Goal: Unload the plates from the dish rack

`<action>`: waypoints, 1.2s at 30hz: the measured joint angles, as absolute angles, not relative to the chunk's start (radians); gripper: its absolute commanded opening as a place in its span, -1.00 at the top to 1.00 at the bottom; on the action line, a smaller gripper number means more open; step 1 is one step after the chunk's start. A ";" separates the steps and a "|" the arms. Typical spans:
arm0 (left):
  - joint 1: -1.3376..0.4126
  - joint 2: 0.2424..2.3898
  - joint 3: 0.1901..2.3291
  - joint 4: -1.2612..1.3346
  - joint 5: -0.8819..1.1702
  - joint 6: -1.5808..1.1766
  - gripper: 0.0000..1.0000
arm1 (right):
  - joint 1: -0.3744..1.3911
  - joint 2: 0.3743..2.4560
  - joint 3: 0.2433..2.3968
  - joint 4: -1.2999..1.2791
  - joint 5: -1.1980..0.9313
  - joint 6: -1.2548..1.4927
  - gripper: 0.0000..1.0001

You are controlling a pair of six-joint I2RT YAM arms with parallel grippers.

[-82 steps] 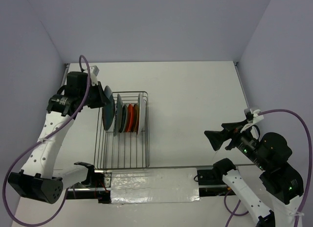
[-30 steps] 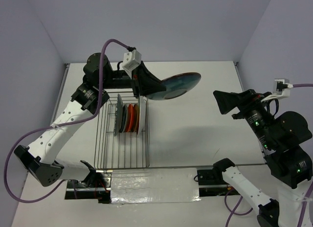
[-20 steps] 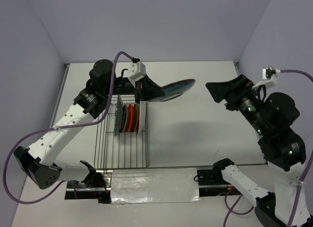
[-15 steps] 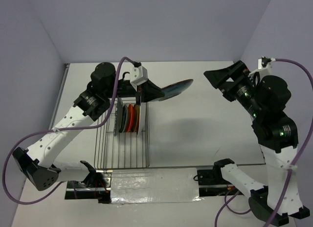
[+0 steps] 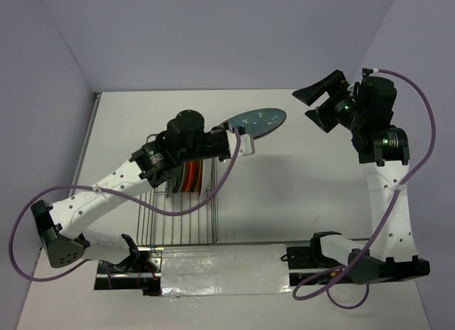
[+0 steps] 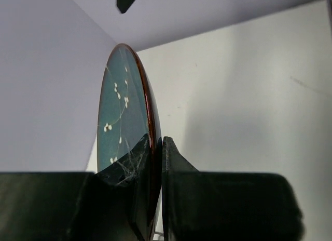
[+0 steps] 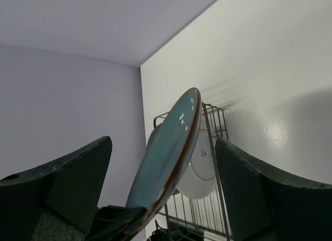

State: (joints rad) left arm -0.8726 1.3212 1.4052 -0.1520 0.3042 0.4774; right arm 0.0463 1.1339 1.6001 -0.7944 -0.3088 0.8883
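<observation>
Reaching in from the near left, the left arm passes over the dish rack (image 5: 178,216), which sits on the white table (image 5: 298,195) beneath its forearm and wrist. Under that wrist, behind the fingers, the plates (image 5: 190,178) in the rack stand on edge in its far part. Red and orange edges show, with a white plate (image 5: 207,175) on the side toward the right arm; the arm covers the rest of the row.

Just ahead of them the left gripper (image 5: 234,133) is clamped on the rim of a teal plate (image 5: 256,120) with white blossom specks and a reddish-brown rim. The left wrist view shows that plate edge-on. Its lower rim is pinched between the two dark fingers (image 6: 174,163), one on each face, and the rest rises beyond the fingertips. From above, the teal plate is tilted and clear of the table, extending past the fingertips over the bare table to the right of the rack, toward the right arm.

Farther back and to that side, the right gripper (image 5: 302,106) hangs high with its jaws spread wide, holding nothing, its opening turned toward the teal plate. It is near the plate's far edge but apart from it. In its own wrist view the teal plate shows in the gap between the two spread fingers, touching neither. The rack's far corner and the white plate show just behind it.
</observation>
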 measured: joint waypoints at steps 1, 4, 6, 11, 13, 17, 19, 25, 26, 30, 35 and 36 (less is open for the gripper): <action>-0.897 1.322 1.398 -0.161 0.276 0.516 1.00 | 0.031 1.139 1.588 -0.793 -0.333 0.884 -0.75; -0.965 1.318 1.356 -0.161 0.186 0.625 1.00 | 0.010 1.153 1.554 -0.786 -0.396 0.857 -0.75; -1.008 1.318 1.325 -0.156 0.120 0.682 1.00 | 0.010 1.154 1.524 -0.778 -0.434 0.838 -0.75; -1.122 1.327 1.253 -0.143 -0.064 0.814 1.00 | 0.002 1.147 1.417 -0.766 -0.472 0.772 -0.76; -1.147 1.335 1.242 -0.142 -0.099 0.841 1.00 | -0.008 1.147 1.380 -0.772 -0.465 0.743 -0.76; -1.174 1.341 1.226 -0.117 -0.144 0.887 1.00 | -0.018 1.130 1.301 -0.762 -0.439 0.696 -0.76; -1.182 1.341 1.216 -0.088 -0.170 0.910 1.00 | -0.020 1.116 1.254 -0.759 -0.445 0.683 -0.74; -1.209 1.341 1.176 -0.038 -0.222 0.946 1.00 | -0.022 1.102 1.102 -0.638 -0.575 0.699 -0.63; -1.217 1.341 1.163 -0.023 -0.230 0.960 1.00 | -0.022 1.102 1.092 -0.630 -0.596 0.709 -0.62; -1.253 1.346 1.140 0.014 -0.248 0.987 1.00 | -0.022 1.096 1.086 -0.566 -0.659 0.744 -0.45; -1.275 1.368 1.140 0.072 -0.257 0.995 1.00 | -0.022 1.068 1.078 -0.477 -0.690 0.784 0.39; -1.278 1.370 1.140 0.081 -0.265 0.996 1.00 | -0.025 1.066 1.070 -0.465 -0.687 0.790 0.51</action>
State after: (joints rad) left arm -1.2781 1.3705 1.1404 0.0814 -0.2649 0.9962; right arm -0.0254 1.0664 1.0702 -0.4648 -0.6868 0.7898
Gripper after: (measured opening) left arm 0.210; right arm 0.363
